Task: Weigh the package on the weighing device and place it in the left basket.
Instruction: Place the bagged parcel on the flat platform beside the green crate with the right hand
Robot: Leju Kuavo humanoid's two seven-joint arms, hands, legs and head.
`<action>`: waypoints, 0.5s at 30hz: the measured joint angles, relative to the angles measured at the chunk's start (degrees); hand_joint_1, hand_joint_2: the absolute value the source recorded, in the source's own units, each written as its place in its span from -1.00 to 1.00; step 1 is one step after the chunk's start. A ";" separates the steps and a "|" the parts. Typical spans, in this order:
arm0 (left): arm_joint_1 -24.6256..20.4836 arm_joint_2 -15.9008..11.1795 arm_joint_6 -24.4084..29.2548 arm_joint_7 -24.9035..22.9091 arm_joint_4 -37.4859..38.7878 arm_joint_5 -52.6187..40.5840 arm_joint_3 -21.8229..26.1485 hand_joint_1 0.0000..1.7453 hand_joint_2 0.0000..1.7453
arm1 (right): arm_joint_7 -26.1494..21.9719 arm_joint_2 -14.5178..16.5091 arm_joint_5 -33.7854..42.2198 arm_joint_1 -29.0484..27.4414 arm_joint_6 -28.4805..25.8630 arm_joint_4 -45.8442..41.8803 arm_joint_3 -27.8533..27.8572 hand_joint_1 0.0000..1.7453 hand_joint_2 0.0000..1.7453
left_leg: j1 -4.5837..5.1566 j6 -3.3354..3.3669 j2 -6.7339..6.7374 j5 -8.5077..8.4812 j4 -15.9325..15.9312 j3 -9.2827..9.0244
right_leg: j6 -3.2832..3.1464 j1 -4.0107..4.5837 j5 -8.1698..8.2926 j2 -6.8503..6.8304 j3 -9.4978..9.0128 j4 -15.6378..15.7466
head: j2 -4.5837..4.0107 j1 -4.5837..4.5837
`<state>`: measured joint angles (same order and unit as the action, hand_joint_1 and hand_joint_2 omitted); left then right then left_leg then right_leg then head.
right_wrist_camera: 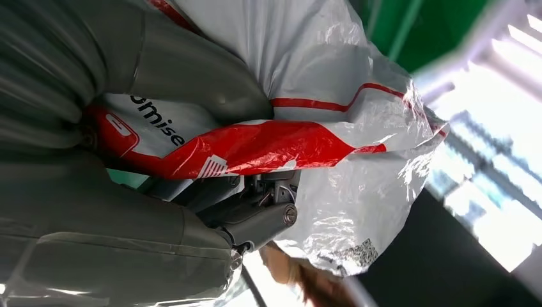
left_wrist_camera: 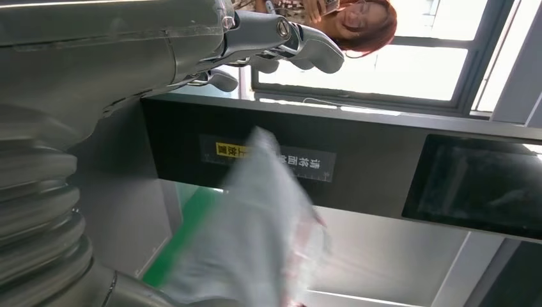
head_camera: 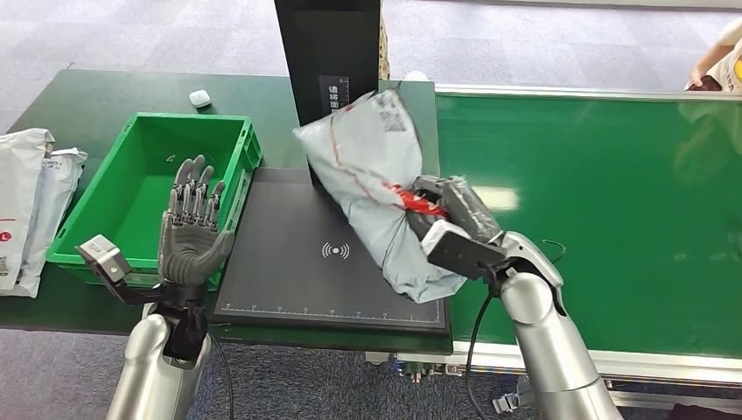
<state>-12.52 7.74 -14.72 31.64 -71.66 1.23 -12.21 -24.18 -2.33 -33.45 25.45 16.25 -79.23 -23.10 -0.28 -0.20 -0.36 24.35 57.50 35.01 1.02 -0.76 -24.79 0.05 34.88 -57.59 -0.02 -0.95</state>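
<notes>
A grey plastic package (head_camera: 372, 166) with red print hangs tilted over the right side of the black scale platform (head_camera: 306, 262). My right hand (head_camera: 446, 214) grips it at its right side. In the right wrist view the thumb and fingers wrap the package (right_wrist_camera: 332, 102) across its red band. My left hand (head_camera: 192, 223) stands upright with its fingers spread and nothing in it, between the green basket (head_camera: 144, 188) and the scale. The left wrist view looks past that hand (left_wrist_camera: 275, 38) at the blurred package (left_wrist_camera: 255, 236) in front of the scale's black column (left_wrist_camera: 358, 160).
The scale's black column (head_camera: 328, 52) rises behind the platform. The green conveyor belt (head_camera: 595, 192) runs to the right. Several white mailers (head_camera: 31, 201) lie left of the basket. A small white object (head_camera: 200, 99) rests on the table behind it. A person (head_camera: 722, 61) stands at the far right.
</notes>
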 joint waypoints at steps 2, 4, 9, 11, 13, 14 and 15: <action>-0.10 -0.39 -0.01 0.37 0.38 0.11 0.01 -1.00 1.00 | -0.07 -1.32 -1.12 3.24 1.48 4.36 -4.83 1.00 1.00 | 0.00 0.00 0.01 0.00 0.01 0.00 | 0.00 -0.01 0.01 0.03 0.02 -0.01 | 0.00 -0.01; -0.20 -0.74 0.04 0.50 0.58 0.21 0.03 -1.00 1.00 | -0.62 -2.55 -1.22 6.25 1.78 8.54 -9.63 1.00 1.00 | 0.00 0.01 -0.03 0.00 0.03 0.01 | 0.02 -0.02 0.00 -0.03 0.01 0.00 | 0.00 -0.01; -0.17 -1.53 0.41 0.63 0.75 0.59 0.11 -1.00 1.00 | -0.30 -4.18 -0.74 10.95 2.20 14.29 -16.21 1.00 1.00 | 0.00 0.02 -0.12 0.00 0.04 0.08 | 0.03 -0.02 -0.02 -0.13 0.02 0.01 | 0.00 -0.01; -0.09 -1.81 0.71 0.68 0.78 0.78 0.14 -1.00 1.00 | 2.04 -4.68 -2.02 12.68 2.50 16.52 -18.52 1.00 1.00 | 0.00 0.03 -0.11 0.00 0.04 0.08 | 0.04 -0.02 -0.02 -0.12 0.02 0.02 | 0.00 0.00; 0.00 -1.99 1.11 0.73 0.78 0.92 0.17 -1.00 1.00 | 5.65 -4.98 -4.17 14.31 3.10 19.46 -21.26 1.00 1.00 | 0.00 0.03 -0.12 0.01 0.04 0.07 | 0.04 -0.02 -0.02 -0.12 0.02 0.02 | 0.00 0.00; 0.06 -2.04 1.25 0.75 0.78 0.93 0.19 -1.00 1.00 | 7.04 -5.08 -4.98 15.08 3.38 20.98 -22.59 1.00 1.00 | 0.00 0.04 -0.12 0.00 0.04 0.07 | 0.04 -0.01 -0.01 -0.13 0.01 0.02 | 0.00 0.00; 0.11 -2.08 1.33 0.78 0.78 0.93 0.22 -1.00 1.00 | 7.87 -5.18 -5.43 15.70 3.49 22.32 -23.72 1.00 1.00 | 0.01 0.04 -0.13 0.00 0.04 0.07 | 0.04 -0.01 -0.01 -0.14 0.01 0.03 | 0.00 -0.01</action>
<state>-12.41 5.67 -13.39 32.42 -70.88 2.16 -11.99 -16.31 -7.51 -38.89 41.15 19.74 -56.90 -46.82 -0.27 -0.16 -0.49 24.35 57.54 35.07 1.06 -0.78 -24.80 -0.09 34.89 -57.57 -0.02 -0.96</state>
